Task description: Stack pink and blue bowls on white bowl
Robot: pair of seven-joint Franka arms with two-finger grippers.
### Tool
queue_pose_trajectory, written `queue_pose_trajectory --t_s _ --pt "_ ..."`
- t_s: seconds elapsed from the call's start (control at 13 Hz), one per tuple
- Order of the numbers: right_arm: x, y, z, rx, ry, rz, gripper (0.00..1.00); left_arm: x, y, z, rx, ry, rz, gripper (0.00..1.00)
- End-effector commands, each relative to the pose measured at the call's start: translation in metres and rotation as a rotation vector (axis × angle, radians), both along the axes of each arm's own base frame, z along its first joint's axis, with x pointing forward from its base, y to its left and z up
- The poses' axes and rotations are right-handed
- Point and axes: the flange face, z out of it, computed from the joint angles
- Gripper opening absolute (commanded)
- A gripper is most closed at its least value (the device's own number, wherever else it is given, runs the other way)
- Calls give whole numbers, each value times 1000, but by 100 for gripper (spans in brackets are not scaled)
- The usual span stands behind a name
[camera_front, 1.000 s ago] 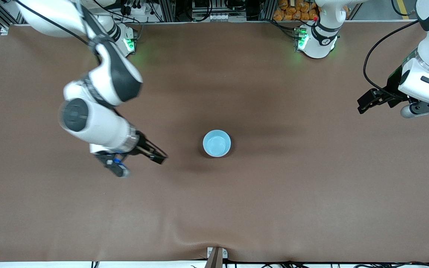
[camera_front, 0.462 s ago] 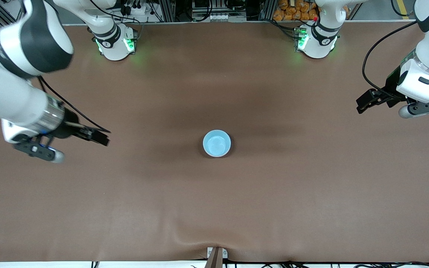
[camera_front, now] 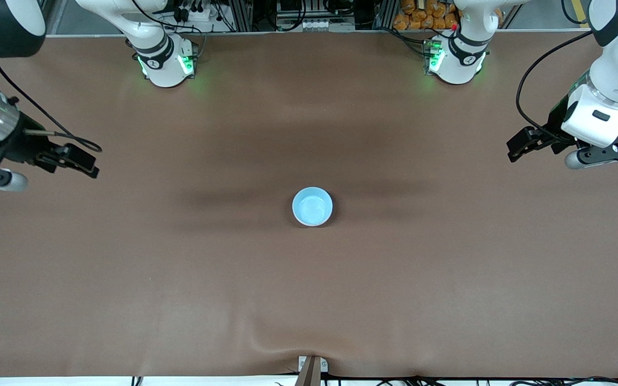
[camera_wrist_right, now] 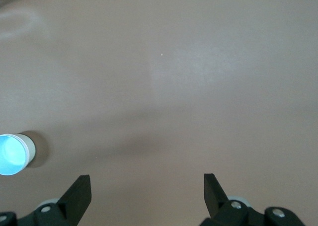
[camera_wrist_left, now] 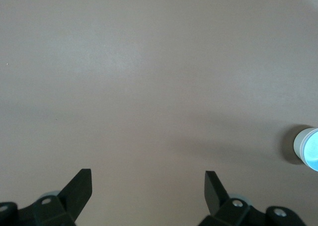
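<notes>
**Bowls stacked mid-counter, both arms drawn aside**

Cloth, brown and slightly wrinkled at its nearest edge, covers the counter (camera_front: 309,300). At the middle of it stands the blue bowl (camera_front: 312,206), upright, its sky-blue inside facing up. From the wrist views a pale outer wall shows beneath the blue rim, so it appears to sit nested on another bowl, though which one I cannot tell; no pink or white bowl shows on its own. Farther from the front camera, the right gripper (camera_front: 75,160) hangs over the bare cloth at the right arm's end, fingers (camera_wrist_right: 79,192) apart, gripping nothing. The left gripper (camera_front: 523,143) hangs over the left arm's end, fingers (camera_wrist_left: 79,188) likewise spread and empty.
</notes>
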Motion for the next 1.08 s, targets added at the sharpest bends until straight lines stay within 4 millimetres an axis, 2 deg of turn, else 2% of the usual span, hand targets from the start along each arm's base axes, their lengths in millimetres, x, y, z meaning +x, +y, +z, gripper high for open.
queue_pose_trajectory --t_s 0.0,0.08,0.15,0.38,0.54,0.77,0.92,1.0 --pt "-39 -9 4 -12 -34 2 100 -9 2 6 25 -17 -16 100" --pt "-40 -14 6 -12 -24 8 100 -9 2 8 24 -20 -18 100" --pt "-41 -31 13 -12 -21 51 100 -9 2 8 25 -23 -17 100" --pt "-38 -53 42 -14 -40 130 100 -8 2 12 23 -31 -15 100" --pt "-33 -55 49 -22 -52 133 100 -7 1 18 16 -44 -16 100" --pt "-14 -54 47 -24 -43 136 100 -6 3 24 13 -56 -13 100" --pt "-7 -53 42 -27 -36 139 100 -20 0 37 23 -61 -9 100" --pt "-7 -53 40 -26 -29 139 100 -19 3 39 23 -63 -9 100"
